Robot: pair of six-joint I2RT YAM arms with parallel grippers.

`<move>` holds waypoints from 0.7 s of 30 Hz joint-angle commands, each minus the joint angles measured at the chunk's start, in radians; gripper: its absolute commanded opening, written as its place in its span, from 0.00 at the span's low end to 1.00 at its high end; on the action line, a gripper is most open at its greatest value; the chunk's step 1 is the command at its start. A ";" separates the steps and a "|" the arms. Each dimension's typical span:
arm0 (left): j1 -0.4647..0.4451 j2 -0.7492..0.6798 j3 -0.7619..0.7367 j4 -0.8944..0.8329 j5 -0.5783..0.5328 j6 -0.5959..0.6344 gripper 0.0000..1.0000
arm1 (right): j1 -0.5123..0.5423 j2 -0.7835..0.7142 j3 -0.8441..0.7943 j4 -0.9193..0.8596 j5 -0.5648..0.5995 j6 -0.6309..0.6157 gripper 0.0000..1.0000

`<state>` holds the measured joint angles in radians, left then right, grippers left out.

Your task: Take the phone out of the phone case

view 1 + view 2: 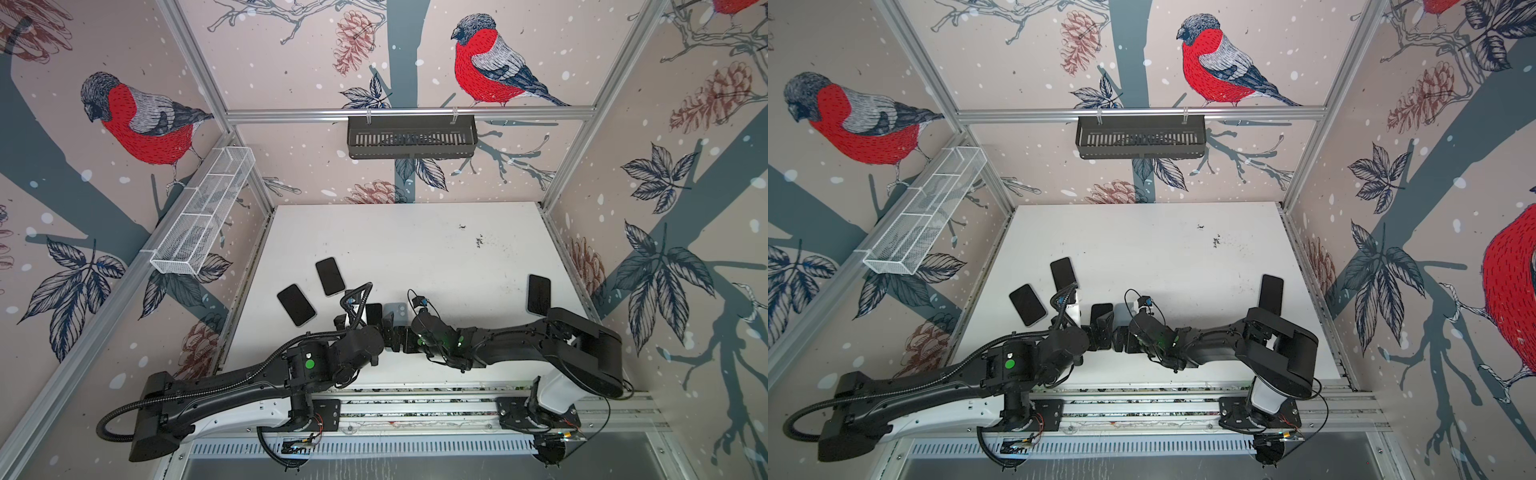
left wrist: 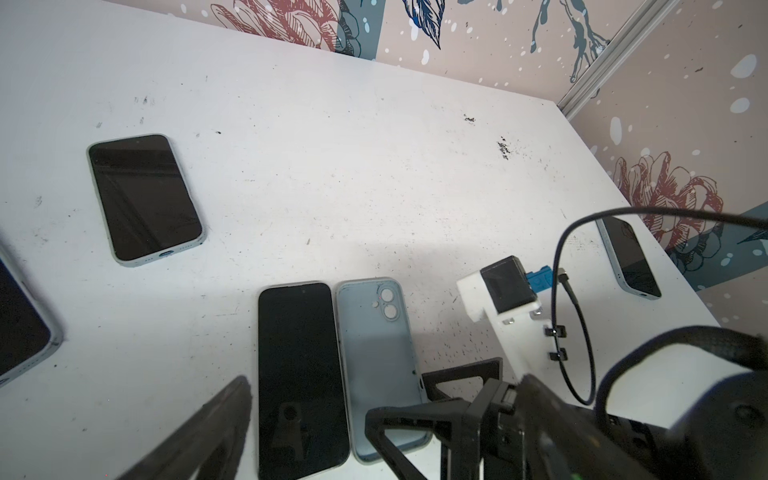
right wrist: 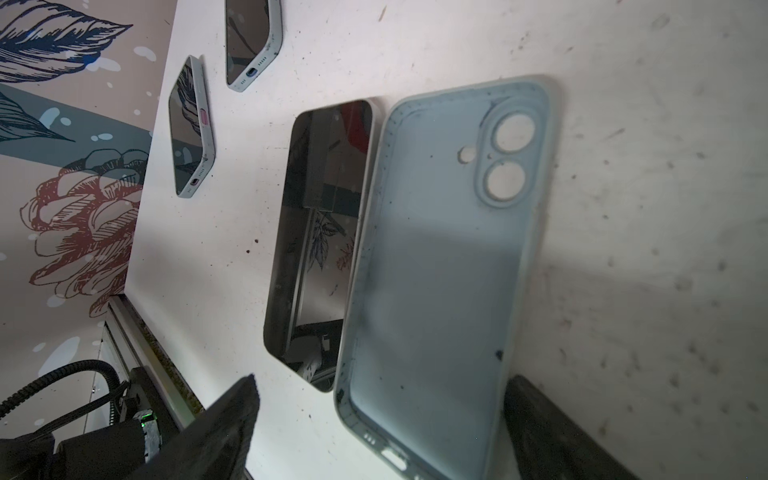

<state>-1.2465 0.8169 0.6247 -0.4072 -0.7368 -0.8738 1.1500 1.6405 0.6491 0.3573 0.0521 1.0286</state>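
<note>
both arms stretched inward, left tool point(image 1: 1100, 332) open above phone point(image 2: 301, 365), right tool point(image 3: 382, 380) open astride phone case point(image 3: 436, 270)

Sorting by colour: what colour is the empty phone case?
The phone case is light blue, clearest in the right wrist view.

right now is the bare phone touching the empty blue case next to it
Touching. The left wrist view looks along the seam: the phone has its long edge against the rim of the case, with no table showing between them.
</note>
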 commanded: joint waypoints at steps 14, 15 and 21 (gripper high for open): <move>0.302 0.076 -0.035 0.031 0.204 0.058 0.98 | 0.006 -0.199 -0.013 -0.282 0.138 -0.113 1.00; 0.349 0.095 -0.034 0.042 0.225 0.073 0.98 | 0.014 -0.243 -0.025 -0.308 0.165 -0.124 0.99; 0.622 0.245 -0.018 0.131 0.369 0.198 0.98 | 0.067 -0.508 -0.099 -0.387 0.246 -0.164 0.99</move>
<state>-0.6983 1.0149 0.5926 -0.3359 -0.4458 -0.7494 1.1988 1.2087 0.5705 0.0395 0.2234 0.9089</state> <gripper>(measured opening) 0.982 0.995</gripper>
